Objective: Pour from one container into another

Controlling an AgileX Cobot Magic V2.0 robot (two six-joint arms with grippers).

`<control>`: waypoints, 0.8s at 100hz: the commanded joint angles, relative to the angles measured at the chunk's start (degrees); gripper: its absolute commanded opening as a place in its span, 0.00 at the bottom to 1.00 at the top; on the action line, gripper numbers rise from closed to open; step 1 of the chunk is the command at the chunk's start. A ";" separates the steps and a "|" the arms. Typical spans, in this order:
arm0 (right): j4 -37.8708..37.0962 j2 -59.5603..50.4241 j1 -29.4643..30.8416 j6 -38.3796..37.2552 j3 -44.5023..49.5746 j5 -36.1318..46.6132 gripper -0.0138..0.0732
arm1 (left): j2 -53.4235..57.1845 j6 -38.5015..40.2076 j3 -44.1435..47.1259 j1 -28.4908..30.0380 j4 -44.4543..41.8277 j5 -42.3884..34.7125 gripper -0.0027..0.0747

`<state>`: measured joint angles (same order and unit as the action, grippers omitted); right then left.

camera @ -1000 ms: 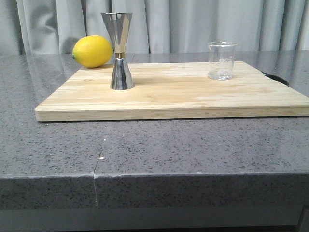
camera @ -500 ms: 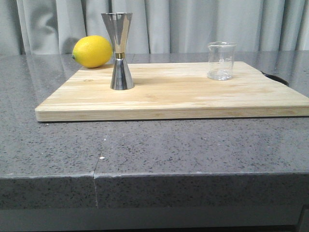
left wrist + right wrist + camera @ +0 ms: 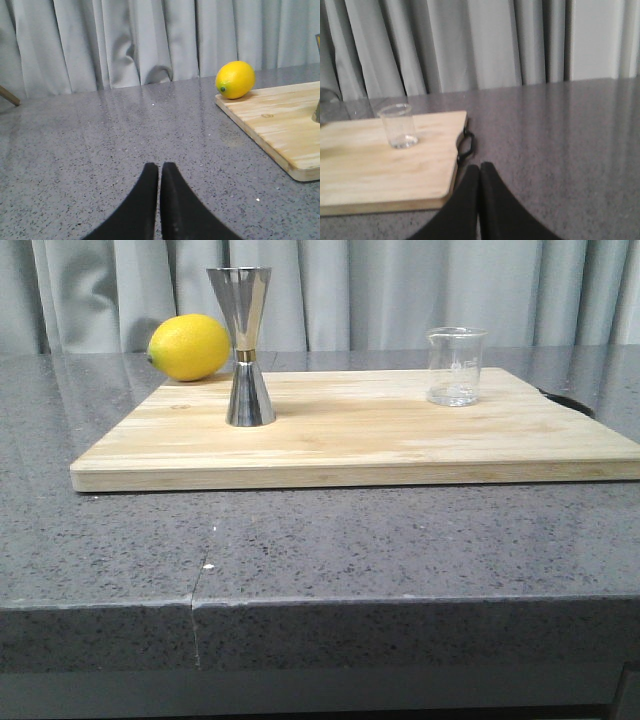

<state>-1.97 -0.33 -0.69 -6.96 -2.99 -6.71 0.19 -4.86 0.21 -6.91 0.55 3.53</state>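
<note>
The small clear glass beaker (image 3: 456,366) stands upright on the right part of a wooden cutting board (image 3: 370,435); the right wrist view also shows this beaker (image 3: 398,126). On the board's left part the steel hourglass jigger (image 3: 247,346) stands upright. Neither gripper shows in the front view. My left gripper (image 3: 160,166) is shut and empty over bare grey counter, left of the board. Just off the board's right edge, my right gripper (image 3: 480,167) is shut on nothing, short of the beaker.
A yellow lemon (image 3: 189,347) lies at the board's far left corner, behind the jigger. The board has a black handle (image 3: 465,145) on its right edge. Grey curtains hang behind the speckled stone counter (image 3: 320,540).
The front view has shifted very slightly; the board, jigger, beaker and lemon keep their places relative to each other.
</note>
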 commanded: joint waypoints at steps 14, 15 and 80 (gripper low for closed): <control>0.66 -1.26 0.22 -0.35 4.16 7.46 0.08 | -0.19 0.76 2.01 0.18 0.50 -4.16 0.01; 0.66 -1.26 0.22 -0.35 4.49 7.70 0.08 | -0.19 0.76 2.01 0.18 0.50 -4.16 0.01; 0.66 -1.26 0.22 -0.35 5.26 6.71 0.08 | -0.19 0.76 2.01 0.18 0.50 -4.16 0.01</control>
<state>-1.32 -0.47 -0.69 -7.30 0.75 -4.38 0.19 -4.86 0.21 -6.91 0.62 3.53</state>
